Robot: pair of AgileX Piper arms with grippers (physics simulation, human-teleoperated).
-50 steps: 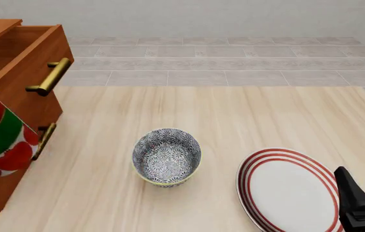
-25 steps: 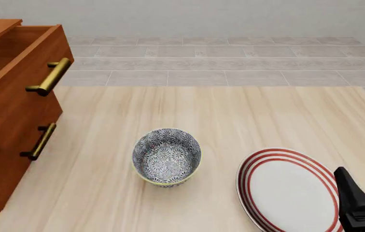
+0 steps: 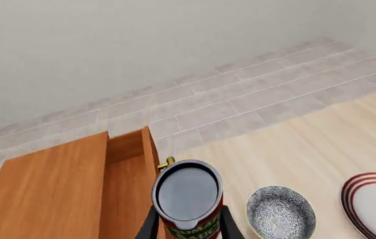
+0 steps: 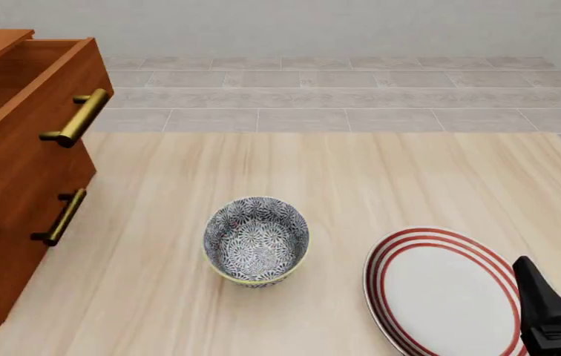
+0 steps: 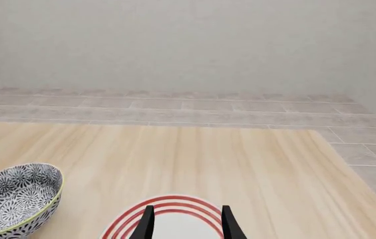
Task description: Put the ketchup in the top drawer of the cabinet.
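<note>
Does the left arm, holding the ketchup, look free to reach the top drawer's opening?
Probably yes. The left gripper grips the ketchup above the cabinet; the top drawer is pulled out, nothing seen blocking it.

cabinet (image 4: 18, 185) left, bowl (image 4: 257, 241) centre (plate (image 4: 444, 293) right)
</note>
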